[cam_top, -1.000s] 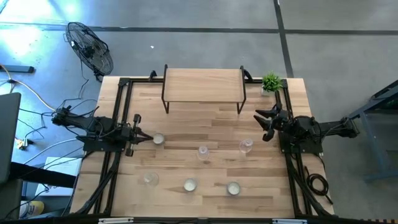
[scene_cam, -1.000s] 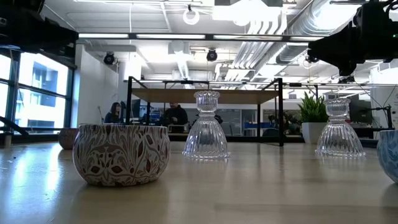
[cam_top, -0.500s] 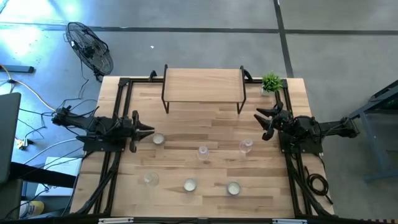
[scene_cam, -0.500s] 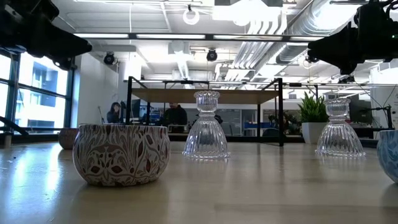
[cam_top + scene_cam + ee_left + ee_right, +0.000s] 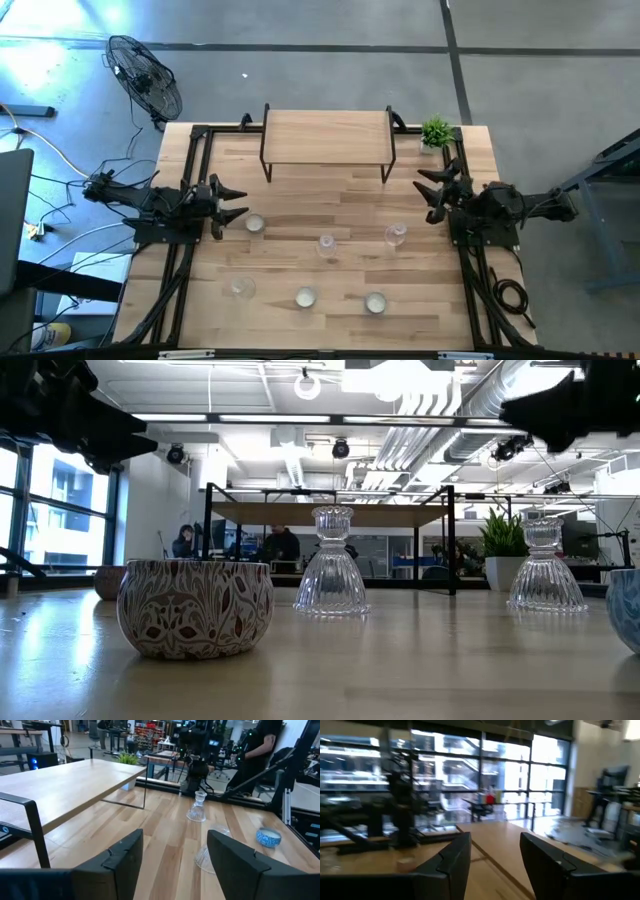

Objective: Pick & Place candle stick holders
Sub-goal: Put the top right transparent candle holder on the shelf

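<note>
Since earlier frame we see left pincer (image 5: 232, 201) backed off tealight cup (image 5: 254, 223), fingers spread, empty; cup sits just beside it on worktop (image 5: 340, 255). Right pincer (image 5: 437, 193) parted, empty, near glass holder (image 5: 396, 235). Risk: misaligned regrasp topples cup.

**Count of things on the table**

Six candle holders stand on the table (image 5: 330, 265).

Three are clear glass stemmed holders: one (image 5: 327, 245) in the middle, one (image 5: 396, 235) to its right, one (image 5: 242, 288) near left.

Three are short round tealight cups with white centres: one (image 5: 254, 223) far left, one (image 5: 305, 297) near middle, one (image 5: 375, 302) near right.

One wooden shelf (image 5: 325, 136) on dark legs stands at the far edge.

One small green plant (image 5: 435, 132) sits at the far right corner.

Two arms: the left gripper (image 5: 231, 200) at the left edge, the right gripper (image 5: 432, 194) at the right edge.

One fan (image 5: 146, 78) stands on the floor, far left of the table.

In the low view, two people (image 5: 283, 547) show in the room behind.
</note>
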Tool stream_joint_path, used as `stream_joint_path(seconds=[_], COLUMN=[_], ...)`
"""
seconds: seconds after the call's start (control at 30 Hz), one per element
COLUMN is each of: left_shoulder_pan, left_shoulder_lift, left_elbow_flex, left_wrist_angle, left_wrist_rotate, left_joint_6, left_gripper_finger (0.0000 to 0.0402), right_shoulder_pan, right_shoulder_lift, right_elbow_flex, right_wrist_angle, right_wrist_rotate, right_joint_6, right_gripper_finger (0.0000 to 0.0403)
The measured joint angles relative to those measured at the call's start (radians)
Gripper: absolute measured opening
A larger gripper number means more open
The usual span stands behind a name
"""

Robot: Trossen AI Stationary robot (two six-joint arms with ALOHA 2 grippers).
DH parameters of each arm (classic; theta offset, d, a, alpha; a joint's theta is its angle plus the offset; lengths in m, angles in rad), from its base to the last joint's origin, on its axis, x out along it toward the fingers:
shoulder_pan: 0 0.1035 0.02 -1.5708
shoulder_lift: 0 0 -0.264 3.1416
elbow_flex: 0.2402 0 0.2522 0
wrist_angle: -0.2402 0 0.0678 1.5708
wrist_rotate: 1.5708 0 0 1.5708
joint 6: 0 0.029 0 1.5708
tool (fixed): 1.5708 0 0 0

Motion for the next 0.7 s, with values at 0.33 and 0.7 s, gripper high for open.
stream_joint_path(seconds=[0.33,0.7], left_shoulder_pan=[0.0,0.0], left_shoulder_lift=[0.0,0.0], left_elbow_flex=[0.0,0.0], left_wrist_angle=[0.0,-0.001], left_wrist_rotate=[0.046,0.051], left_joint_6=[-0.026,-0.026], left_gripper_finger=[0.0218,0.0218], right_shoulder_pan=[0.0,0.0], right_shoulder_lift=[0.151,0.562], right_elbow_flex=[0.359,0.685], right_wrist_angle=[-0.43,-0.922], right_wrist_rotate=[-0.068,-0.156], right_joint_6=[0.0,0.37], right_gripper_finger=[0.0166,0.0166])
